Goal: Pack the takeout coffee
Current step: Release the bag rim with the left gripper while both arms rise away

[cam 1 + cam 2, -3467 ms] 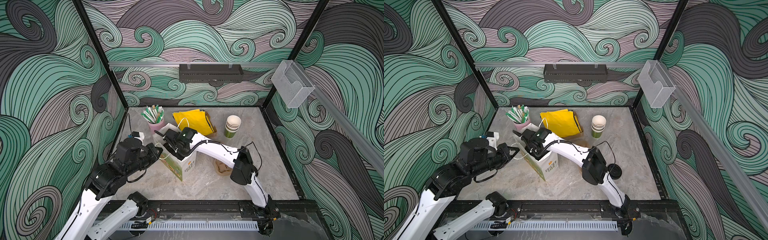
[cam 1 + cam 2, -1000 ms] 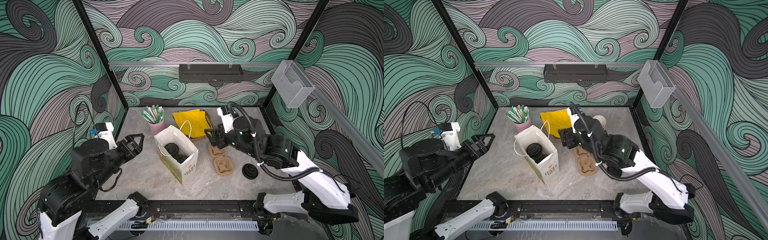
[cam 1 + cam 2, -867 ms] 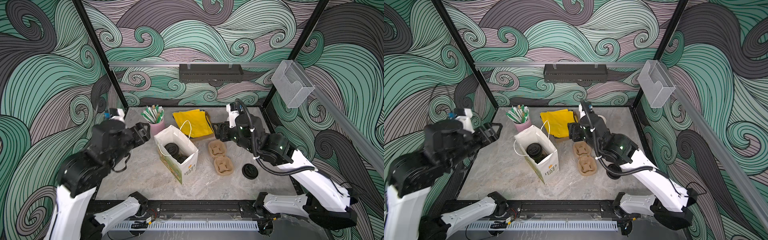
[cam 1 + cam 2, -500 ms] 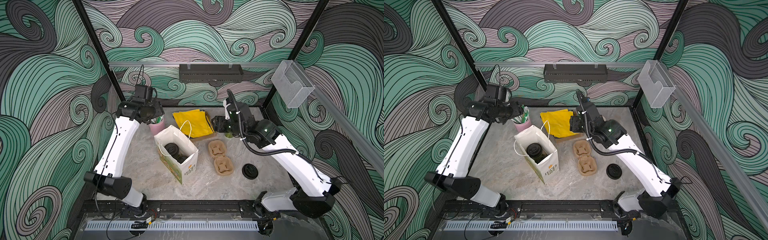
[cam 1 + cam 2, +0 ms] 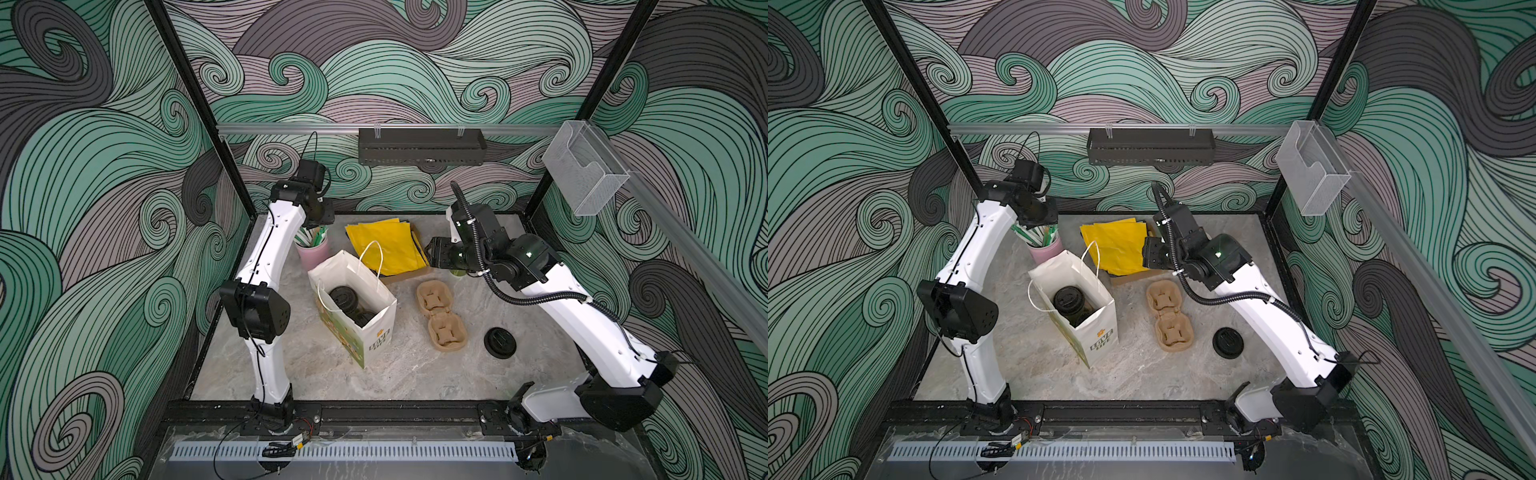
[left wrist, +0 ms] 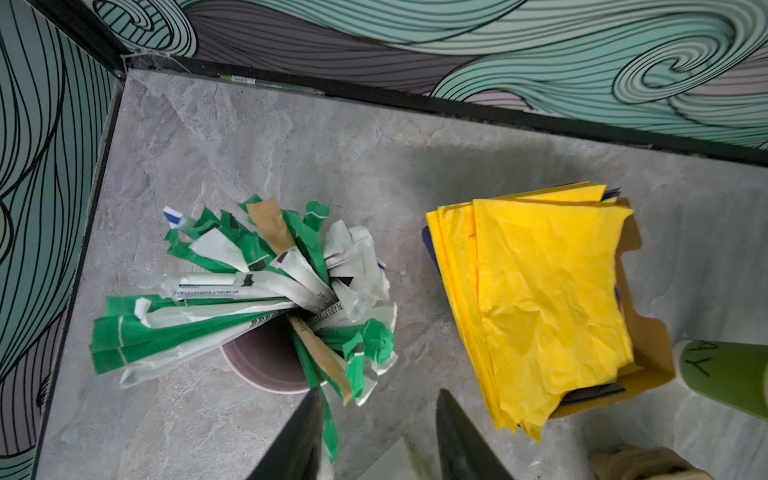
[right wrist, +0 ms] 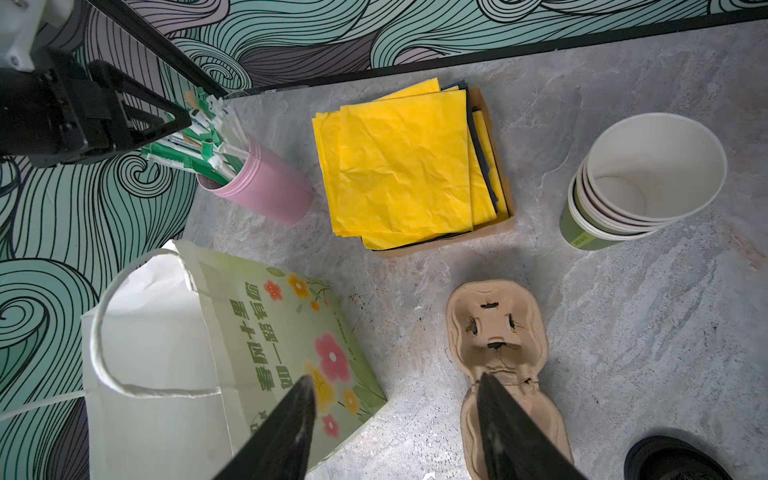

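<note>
The takeout coffee stands inside the white paper bag mid-table; only its black lid shows through the open top. My left gripper hovers at the back left over a pink cup full of sachets. Its jaws are open with nothing between them, and a green sachet lies beside one finger. My right gripper hangs open and empty above the floor between the bag and a pulp cup carrier.
Yellow napkins lie in a cardboard tray at the back. A stack of lidless green cups stands right of them. The carrier and a loose black lid lie right of the bag.
My left arm has swung from the front left to the back left, over the pink cup, and its jaws have widened. My right arm has pulled back towards the napkins and cups.
</note>
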Available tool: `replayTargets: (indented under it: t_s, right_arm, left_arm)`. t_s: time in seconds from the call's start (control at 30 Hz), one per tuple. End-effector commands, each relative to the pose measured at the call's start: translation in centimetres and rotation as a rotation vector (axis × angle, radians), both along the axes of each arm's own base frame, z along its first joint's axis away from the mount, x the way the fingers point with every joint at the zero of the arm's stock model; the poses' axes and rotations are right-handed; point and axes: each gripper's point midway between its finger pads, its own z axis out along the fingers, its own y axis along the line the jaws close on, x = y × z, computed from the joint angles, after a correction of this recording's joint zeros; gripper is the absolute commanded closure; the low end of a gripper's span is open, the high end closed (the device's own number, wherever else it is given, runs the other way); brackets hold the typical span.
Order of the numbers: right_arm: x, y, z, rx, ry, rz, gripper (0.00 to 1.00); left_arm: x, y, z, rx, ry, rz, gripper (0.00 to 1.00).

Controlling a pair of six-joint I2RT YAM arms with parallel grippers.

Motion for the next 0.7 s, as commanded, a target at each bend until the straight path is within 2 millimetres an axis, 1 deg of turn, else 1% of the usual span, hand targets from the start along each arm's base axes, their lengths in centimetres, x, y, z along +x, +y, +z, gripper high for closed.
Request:
replayTargets:
  t_s: [0.0,0.13,0.27,0.37,0.47,0.67]
  right_arm:
    - [-0.8,-1.0,0.5,0.01,0.003,-0.022,0.38]
    - [-0.8,-1.0,0.3,0.008,0.008,-0.019,0.38]
    - [-0.8,-1.0,0.4,0.009,0.007,-0.017,0.38]
    - [-0.8,-1.1,0.4,0.007,0.004,-0.021,0.38]
    - [-0.9,-1.2,0.5,0.009,0.001,-0.023,0.38]
    - [-1.0,-1.5,0.7,0.012,-0.004,-0.03,0.38]
  left_arm:
    - [0.1,1.3,0.4,0.08,-0.001,0.007,0.58]
    - [0.8,1.7,0.2,0.104,-0.012,0.02,0.63]
    - [0.6,1.7,-0.3,0.101,0.006,0.027,0.66]
    - [0.4,2.2,-0.7,0.124,0.016,0.044,0.69]
    - [0.6,2.2,-1.2,0.127,0.023,0.045,0.72]
    - [0.7,2.1,-1.9,0.115,0.037,0.056,0.73]
